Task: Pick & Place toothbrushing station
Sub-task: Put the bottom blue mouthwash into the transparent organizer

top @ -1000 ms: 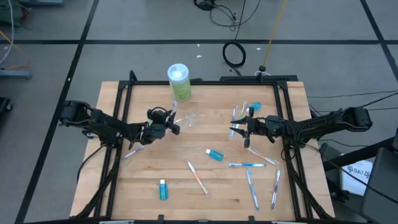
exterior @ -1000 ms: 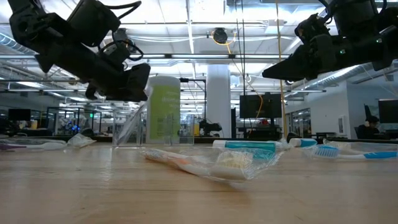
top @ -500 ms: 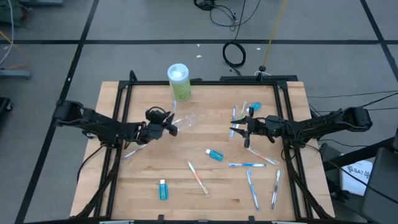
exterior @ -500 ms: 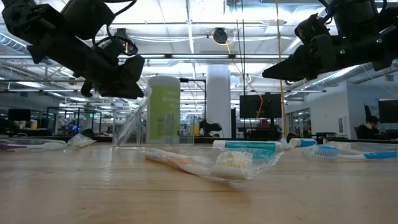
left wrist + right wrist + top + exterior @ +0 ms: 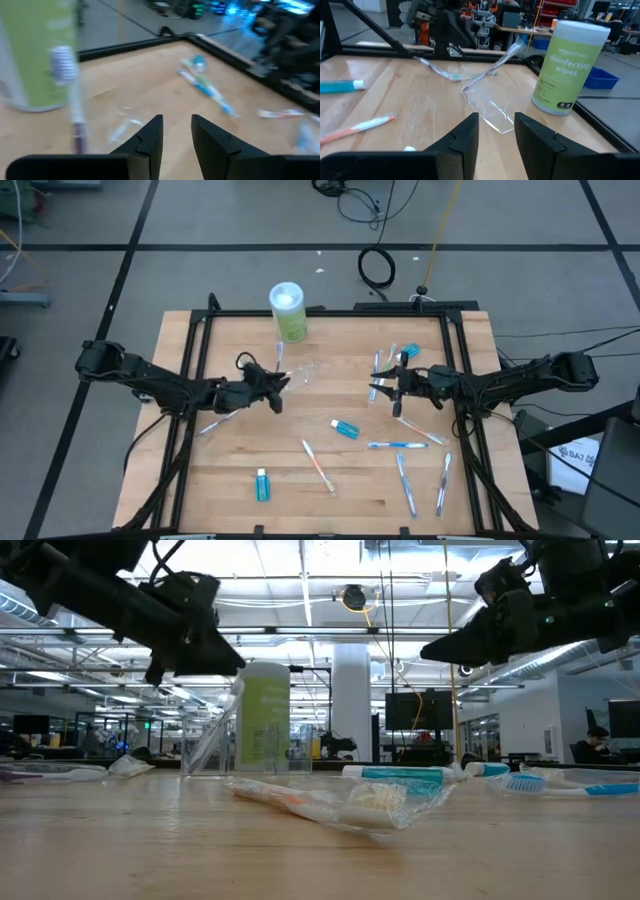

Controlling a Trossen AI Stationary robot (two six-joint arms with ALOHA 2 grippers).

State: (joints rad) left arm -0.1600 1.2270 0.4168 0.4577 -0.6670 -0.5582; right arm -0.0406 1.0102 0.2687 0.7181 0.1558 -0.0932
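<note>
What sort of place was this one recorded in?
Most likely an open-plan robotics lab or workshop: a wooden table in a black frame on a grey floor, ceiling strip lights and monitors behind, cables coiled on the floor.

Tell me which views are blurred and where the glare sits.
Left wrist view: motion-smeared, the green container and a toothbrush streaked. Right wrist view: sharp, the clear cup catching highlights. Low view: bright ceiling lights silhouette both arms. High view: even light.
</note>
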